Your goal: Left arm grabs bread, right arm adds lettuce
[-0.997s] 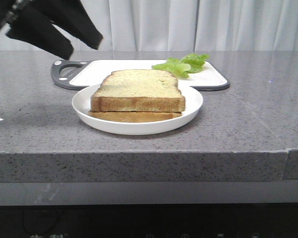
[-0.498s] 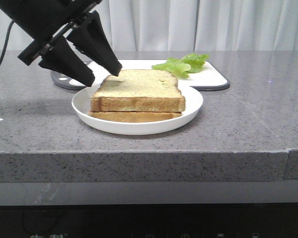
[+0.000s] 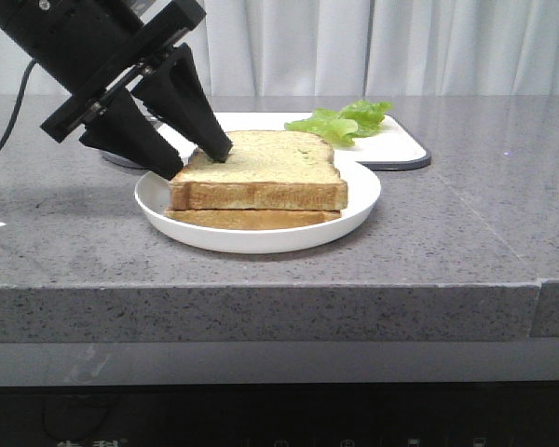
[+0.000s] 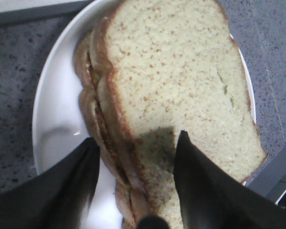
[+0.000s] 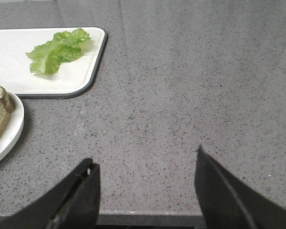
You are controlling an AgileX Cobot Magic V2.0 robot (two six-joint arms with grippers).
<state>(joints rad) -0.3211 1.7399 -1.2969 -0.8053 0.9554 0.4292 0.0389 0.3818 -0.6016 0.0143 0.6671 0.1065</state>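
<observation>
The bread (image 3: 261,168) is the thick top slice, lying on a thinner slice (image 3: 252,220) in a white plate (image 3: 354,207). My left gripper (image 3: 197,163) is open and straddles the bread's left edge: one finger tip rests on its top face, the other is beside the crust over the plate. The left wrist view shows the bread (image 4: 181,81) between the open fingers (image 4: 136,143). The lettuce (image 3: 343,121) lies on a white cutting board (image 3: 396,144) behind the plate. My right gripper (image 5: 145,162) is open and empty over bare counter; the lettuce (image 5: 57,50) lies far ahead of it.
The cutting board has a dark grey rim and handle behind my left arm. The plate's rim (image 5: 12,129) shows in the right wrist view. The counter's front edge (image 3: 279,289) runs below the plate. A white curtain hangs behind the counter.
My left gripper came down from the upper left and now straddles the bread's left edge, one finger on its top face. The bread, lettuce and plate have not moved.
</observation>
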